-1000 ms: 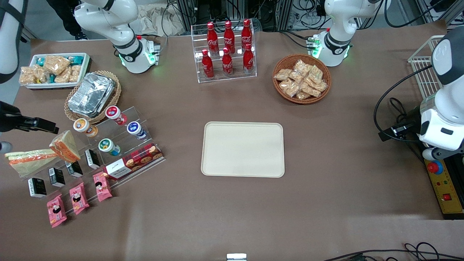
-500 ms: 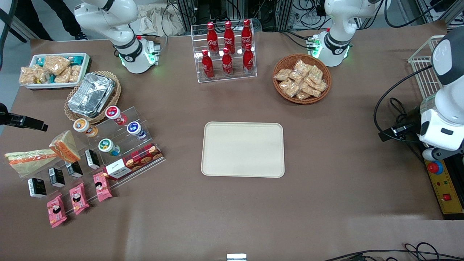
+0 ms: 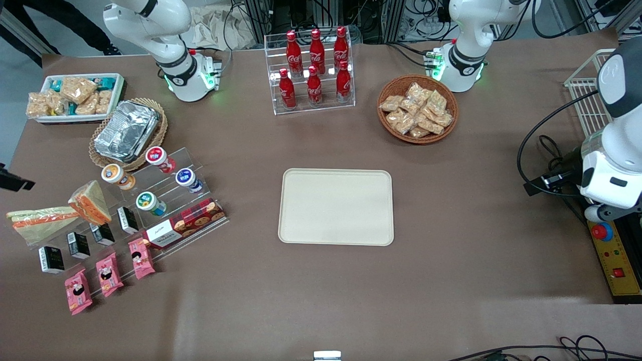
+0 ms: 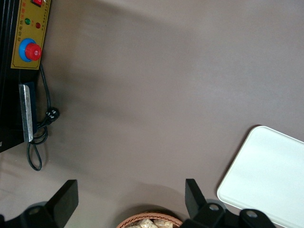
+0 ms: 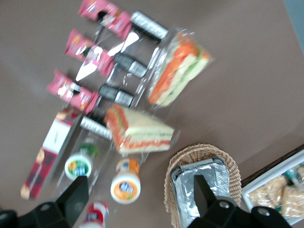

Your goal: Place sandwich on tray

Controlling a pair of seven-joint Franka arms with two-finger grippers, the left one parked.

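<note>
Claw [image 3: 15, 180]: over the last second the dark tip has slid out toward the working arm's end of the counter [image 3: 251, 301]. Only a stub now shows at the front view's border, farther from the camera than the sandwich. In the right wrist view the claw [image 5: 138, 185] is spread wide with nothing between the fingers.
Meaning for the task: judged from this, no pickup has begun. The arm looks high and drawn back, still to line up.
Sandwich [image 3: 37, 220]: lies flat on the clear stepped stand [image 3: 165, 200] at the working arm's end, close to the counter's edge, untouched [image 5: 175, 76].
Wedge sandwich [image 3: 90, 202]: just beside the long one's tip, possibly touching, so a descent there risks nudging it.
Black boxes [image 3: 77, 244]: a row just nearer the camera than the sandwich, leaving little room on that flank.
Open room: bare counter between the stand and the tray.
Tray [image 3: 336, 206]: mid-counter, nothing on it, low rim clear all round [image 4: 270, 175].
</note>
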